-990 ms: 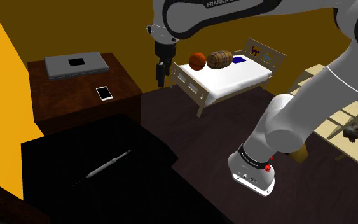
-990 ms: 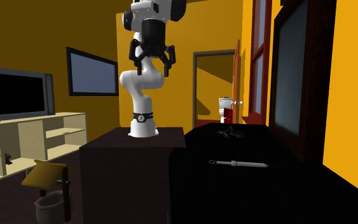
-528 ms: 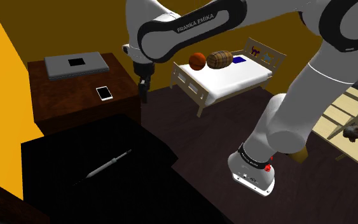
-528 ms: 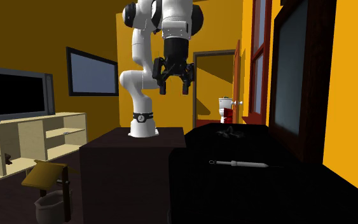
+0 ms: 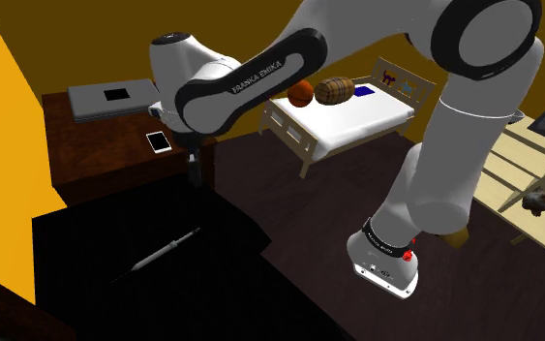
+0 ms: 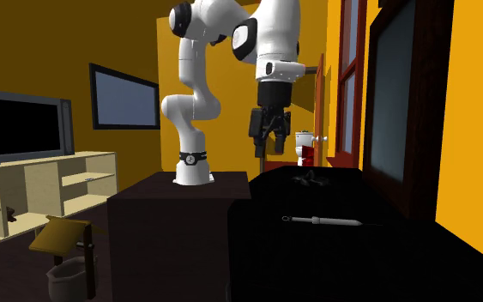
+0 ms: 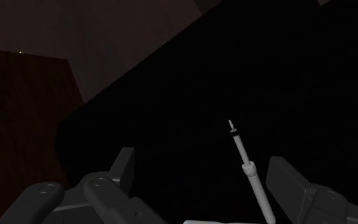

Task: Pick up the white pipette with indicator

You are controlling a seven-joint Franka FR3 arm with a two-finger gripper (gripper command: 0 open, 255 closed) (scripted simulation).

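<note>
Overhead, the robot's black hand (image 5: 195, 174) hangs above the far corner of a black counter (image 5: 224, 235), its two fingers (image 7: 123, 170) spread wide and holding nothing. The slim white pipette (image 5: 166, 249) lies flat near the counter's middle, apart from the hand. Its long axis slants across the top, with the thin tip toward the shoulder view's upper right and the thicker barrel toward the lower left. A good approach would likely descend over the barrel, with the fingers turned to straddle the shaft crosswise, avoiding the fine tip.
</note>
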